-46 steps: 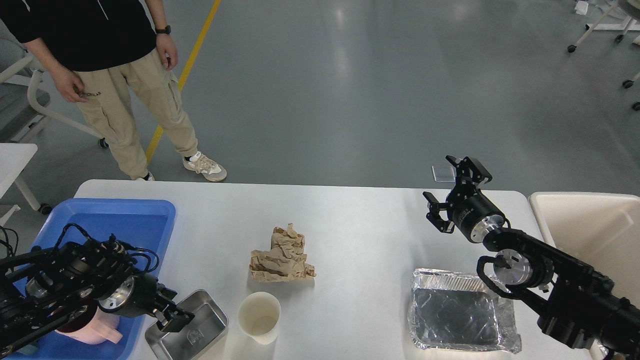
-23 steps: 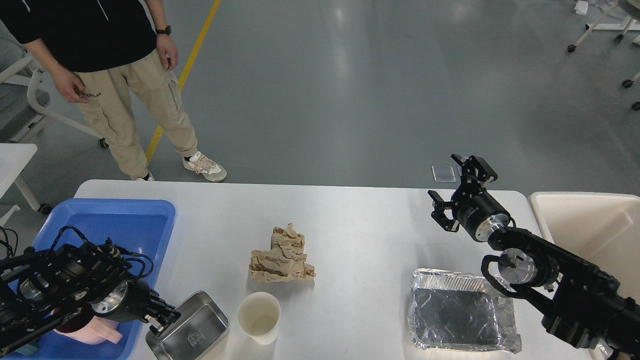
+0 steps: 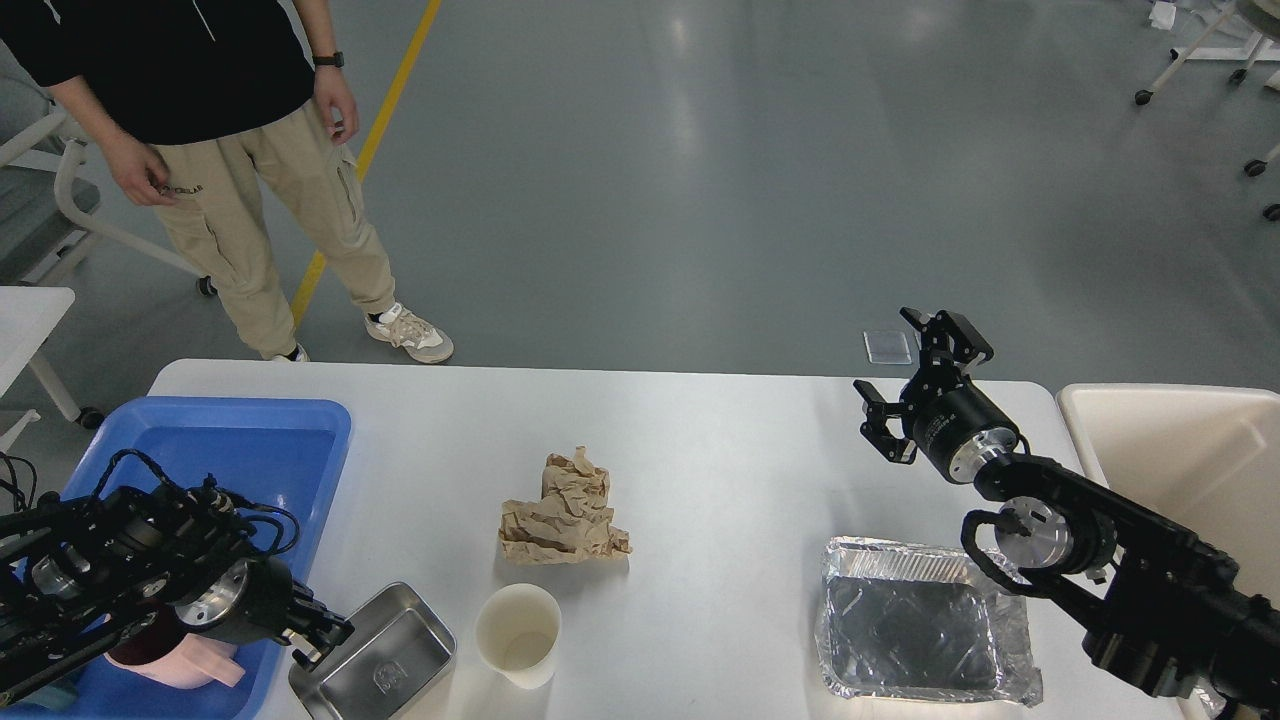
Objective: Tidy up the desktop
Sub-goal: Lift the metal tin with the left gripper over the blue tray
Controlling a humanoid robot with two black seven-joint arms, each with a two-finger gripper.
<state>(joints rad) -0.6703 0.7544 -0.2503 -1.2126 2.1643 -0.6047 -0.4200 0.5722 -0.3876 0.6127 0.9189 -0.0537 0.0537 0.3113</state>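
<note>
Leftward has slid left pincer (image 3: 325, 640); desktop (image 3: 700, 450) runs long left-right.

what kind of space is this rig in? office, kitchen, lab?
Most likely a robotics lab or test hall, not a kitchen. Grey polished floor with a yellow line, wheeled frames at the far right, and a staged white desktop with a person standing by.

On the large white rounded-corner counter (image 3: 720, 440), the crumpled brown paper wad (image 3: 565, 512) lies at the middle, with the cream paper cup (image 3: 517, 634) just before it. The small steel rectangular pan (image 3: 385, 655) sits left of the cup, beside the blue plastic tray (image 3: 240, 450) at the left end. The foil tray (image 3: 925, 620) lies near right; the beige bin (image 3: 1180, 440) stands beyond the right edge.
</note>
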